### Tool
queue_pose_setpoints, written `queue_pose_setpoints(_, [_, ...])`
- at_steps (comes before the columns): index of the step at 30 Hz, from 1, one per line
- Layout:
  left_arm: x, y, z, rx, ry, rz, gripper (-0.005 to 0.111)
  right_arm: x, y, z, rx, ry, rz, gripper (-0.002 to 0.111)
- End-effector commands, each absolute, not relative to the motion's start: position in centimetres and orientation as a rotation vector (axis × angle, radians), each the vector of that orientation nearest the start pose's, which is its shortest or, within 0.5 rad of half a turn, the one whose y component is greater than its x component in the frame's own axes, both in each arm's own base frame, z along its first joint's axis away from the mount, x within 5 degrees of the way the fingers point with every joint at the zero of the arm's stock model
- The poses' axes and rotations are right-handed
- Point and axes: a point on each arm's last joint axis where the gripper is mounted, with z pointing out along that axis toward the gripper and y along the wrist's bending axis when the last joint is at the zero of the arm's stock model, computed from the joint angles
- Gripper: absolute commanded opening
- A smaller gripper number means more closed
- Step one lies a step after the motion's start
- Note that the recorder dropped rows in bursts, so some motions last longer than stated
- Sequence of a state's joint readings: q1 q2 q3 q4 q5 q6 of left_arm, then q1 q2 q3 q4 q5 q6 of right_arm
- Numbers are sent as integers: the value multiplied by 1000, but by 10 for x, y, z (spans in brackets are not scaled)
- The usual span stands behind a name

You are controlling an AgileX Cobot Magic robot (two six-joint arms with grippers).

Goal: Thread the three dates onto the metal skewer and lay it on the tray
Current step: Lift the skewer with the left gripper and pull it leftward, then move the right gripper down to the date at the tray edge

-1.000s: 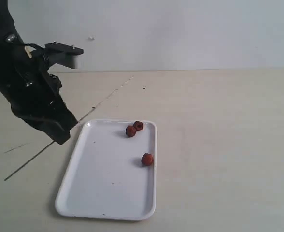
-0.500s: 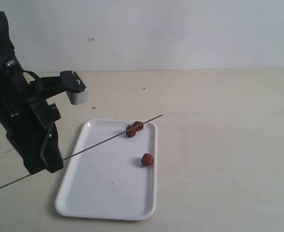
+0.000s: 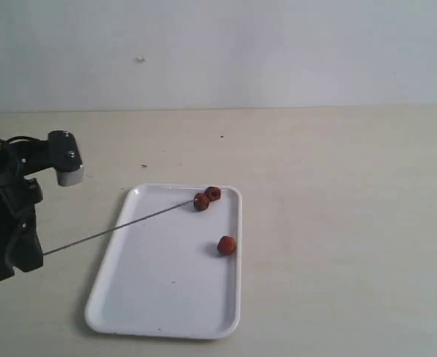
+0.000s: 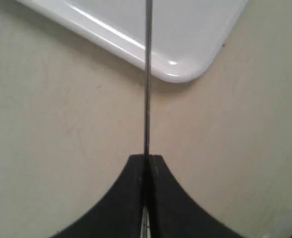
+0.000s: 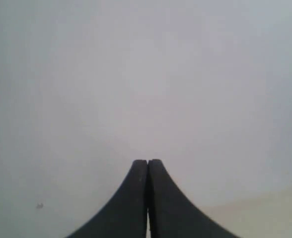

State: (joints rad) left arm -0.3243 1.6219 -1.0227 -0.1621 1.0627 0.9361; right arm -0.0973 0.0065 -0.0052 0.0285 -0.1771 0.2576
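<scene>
- Left jaws are clamping a thin grey metal skewer (image 3: 114,229), tip at a wrinkled reddish-brown date (image 3: 201,201), one o'clock on the white tray (image 3: 159,286).
- Right jaws are pressing shut, empty.
- Beige worktop (image 3: 337,223) is meeting a pale wall (image 3: 278,52).

The tray (image 3: 166,297) lay on the table (image 3: 337,223), left of the middle. One date (image 3: 201,201) sat in its far right corner, with a second date (image 3: 213,193) just behind it to the right. The third date (image 3: 227,245) lay nearer, by the right rim. My left gripper (image 3: 33,254) was left of the tray. The metal skewer (image 3: 114,229) ran from it rightward and away across the left rim, its tip at the first date.
</scene>
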Motion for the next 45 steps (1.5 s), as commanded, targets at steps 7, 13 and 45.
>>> queue_pose_setpoints(7, [279,-85,214,1596,2360,-128,0,66,-9,281,318,1154,248,0])
queue_pose_setpoints(13, [280,-85,214,1590,2353,-122,0,131,-10,333,278,1401,219,0])
queue_pose_setpoints(45, [285,-84,213,1568,2335,-79,0,351,112,238,-1082,2650,197,7])
